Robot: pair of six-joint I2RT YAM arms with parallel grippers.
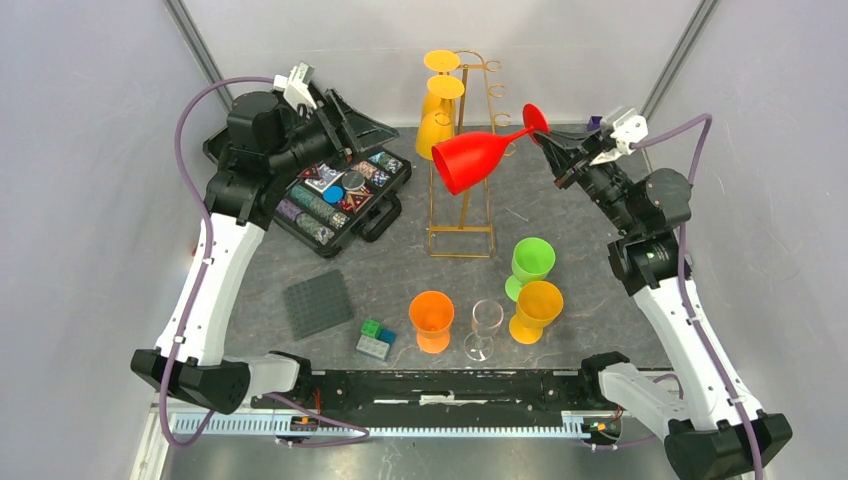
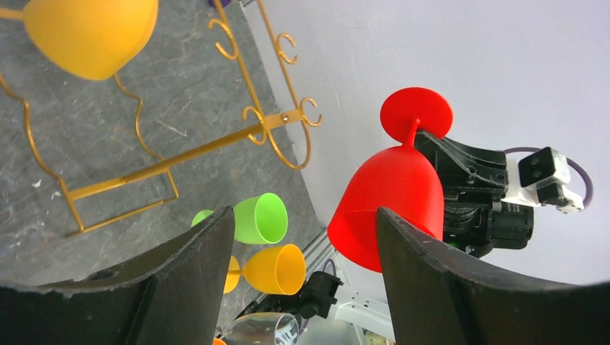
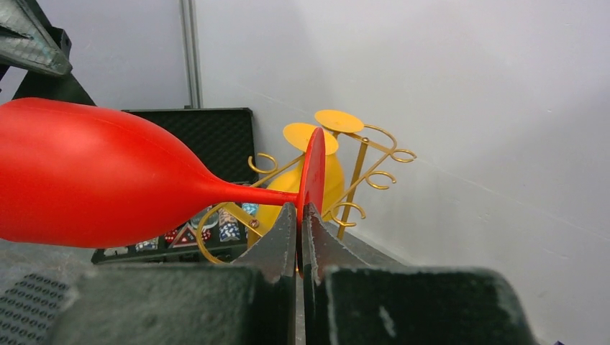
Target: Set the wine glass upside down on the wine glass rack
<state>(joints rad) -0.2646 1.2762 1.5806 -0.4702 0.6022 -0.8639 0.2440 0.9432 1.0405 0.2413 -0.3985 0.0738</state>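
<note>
A red wine glass [image 1: 478, 160] hangs tilted in the air in front of the gold wire wine glass rack [image 1: 461, 256], bowl to the left and foot up to the right. My right gripper [image 1: 545, 137] is shut on the rim of its round foot; in the right wrist view the gripper [image 3: 303, 209] pinches the foot edge-on, and the red bowl [image 3: 93, 180] stretches left. My left gripper [image 1: 378, 130] is open and empty, just left of the rack. From its wrist view the gripper [image 2: 303, 217] faces the red glass [image 2: 395, 188] without touching it.
Two yellow glasses [image 1: 437, 122] hang upside down on the rack's left side. An open chip case [image 1: 335, 190] lies at back left. Green [image 1: 530, 262], yellow [image 1: 536, 308], orange [image 1: 432, 320] and clear [image 1: 485, 325] glasses stand in front. A grey studded plate [image 1: 317, 303] and small bricks [image 1: 375, 341] lie nearby.
</note>
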